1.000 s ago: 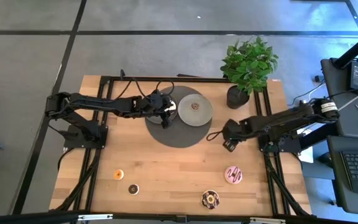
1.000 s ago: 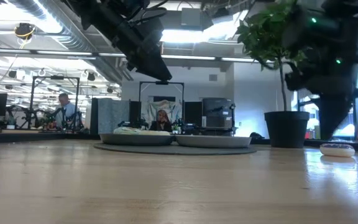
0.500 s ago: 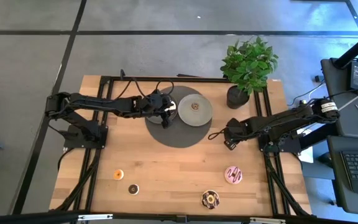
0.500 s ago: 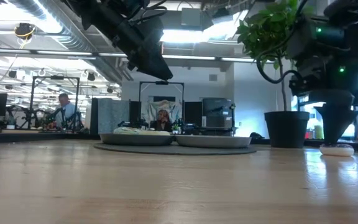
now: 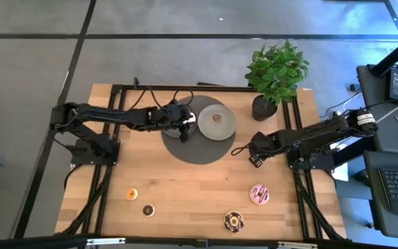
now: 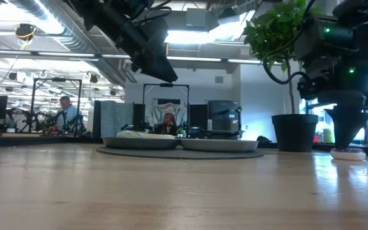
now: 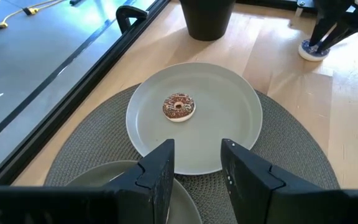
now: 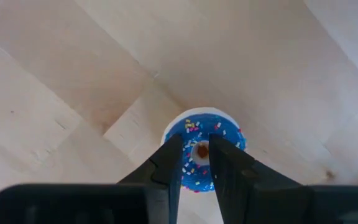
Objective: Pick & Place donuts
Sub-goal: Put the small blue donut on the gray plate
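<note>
Grey plates sit side by side on a round woven mat (image 5: 197, 142) in the upper middle of the overhead picture. We see one brown sprinkled donut (image 7: 179, 107) at the centre of the right plate (image 5: 217, 122); it lies flat, alone. The left plate (image 5: 185, 123) is mostly covered by the left gripper (image 5: 183, 128), which hovers over it with its fingers apart and nothing between them; what that plate holds we cannot tell.

At the right centre of the overhead picture, the right gripper (image 5: 254, 160) is down at the table (image 5: 185, 187). In its wrist picture we see its fingers over the middle of a blue-iced donut (image 8: 204, 152) with coloured sprinkles and a white base, one finger on each side of the hole; the donut rests on the wood.

Four more donuts lie on bare wood along the lower edge: orange (image 5: 132, 194), dark brown (image 5: 148, 209), pink (image 5: 259, 194), chocolate sprinkled (image 5: 233, 221). A potted plant (image 5: 275, 69) stands upper right.
</note>
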You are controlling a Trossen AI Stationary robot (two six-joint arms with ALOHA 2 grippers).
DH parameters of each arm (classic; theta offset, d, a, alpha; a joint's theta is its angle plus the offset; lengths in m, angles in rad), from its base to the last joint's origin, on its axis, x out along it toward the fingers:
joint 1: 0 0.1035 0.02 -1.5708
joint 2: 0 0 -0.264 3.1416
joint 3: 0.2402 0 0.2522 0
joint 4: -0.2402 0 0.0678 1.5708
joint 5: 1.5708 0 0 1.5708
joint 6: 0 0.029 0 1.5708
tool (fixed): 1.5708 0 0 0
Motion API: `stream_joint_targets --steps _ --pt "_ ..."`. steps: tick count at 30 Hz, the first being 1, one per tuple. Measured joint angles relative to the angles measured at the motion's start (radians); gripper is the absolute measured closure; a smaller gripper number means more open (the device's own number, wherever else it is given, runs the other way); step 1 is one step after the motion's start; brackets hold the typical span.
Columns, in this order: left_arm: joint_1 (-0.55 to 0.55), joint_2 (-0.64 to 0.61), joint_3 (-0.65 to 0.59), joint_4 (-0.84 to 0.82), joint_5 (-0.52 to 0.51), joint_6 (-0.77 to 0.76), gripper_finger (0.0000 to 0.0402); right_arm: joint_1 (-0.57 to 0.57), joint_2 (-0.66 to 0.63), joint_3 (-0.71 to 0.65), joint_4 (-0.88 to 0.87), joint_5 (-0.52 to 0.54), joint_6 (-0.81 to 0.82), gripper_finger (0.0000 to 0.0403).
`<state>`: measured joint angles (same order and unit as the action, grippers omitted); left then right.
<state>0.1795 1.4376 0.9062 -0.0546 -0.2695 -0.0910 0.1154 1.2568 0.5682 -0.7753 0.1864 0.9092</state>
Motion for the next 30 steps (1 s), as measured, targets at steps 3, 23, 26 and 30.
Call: stream_joint_targets --steps 3,23,26,30 --pt "0.0 0.0 0.0 0.0 -0.001 0.0 0.0274 0.0 0.0 0.0 0.0 -0.007 0.01 0.0321" --pt "0.0 0.0 0.0 0.0 -0.001 -0.003 0.0274 0.0 0.0 0.0 0.008 -0.056 0.029 0.0235" --pt "0.0 0.0 0.0 -0.001 -0.001 -0.002 0.0274 0.0 0.0 0.0 0.008 -0.054 0.029 0.0218" --pt "0.0 0.0 0.0 -0.001 -0.002 -0.001 0.0274 0.0 0.0 0.0 0.008 -0.053 0.029 0.0211"
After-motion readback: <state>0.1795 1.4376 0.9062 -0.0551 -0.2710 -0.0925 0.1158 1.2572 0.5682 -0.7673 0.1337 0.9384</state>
